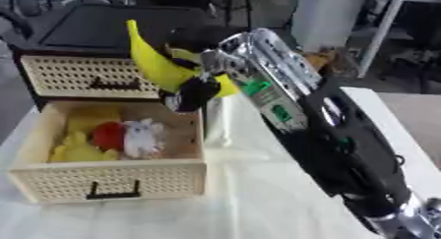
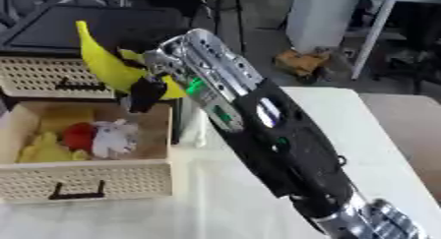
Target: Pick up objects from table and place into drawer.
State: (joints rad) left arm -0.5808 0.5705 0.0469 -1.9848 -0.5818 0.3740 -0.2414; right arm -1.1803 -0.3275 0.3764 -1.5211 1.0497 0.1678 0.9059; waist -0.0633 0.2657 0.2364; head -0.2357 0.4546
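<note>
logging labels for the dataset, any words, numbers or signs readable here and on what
None can be read.
Green marks on the right arm: too blurred to tell if they carry text.
Banana, held by the right hand: no text seen.
Open drawer and the things in it: no text seen.

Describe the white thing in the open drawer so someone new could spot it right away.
Find the open wicker drawer at the table's front left. Inside, near its right side, lies the white fluffy thing, right of a red thing. It is the only white item among yellow ones.
</note>
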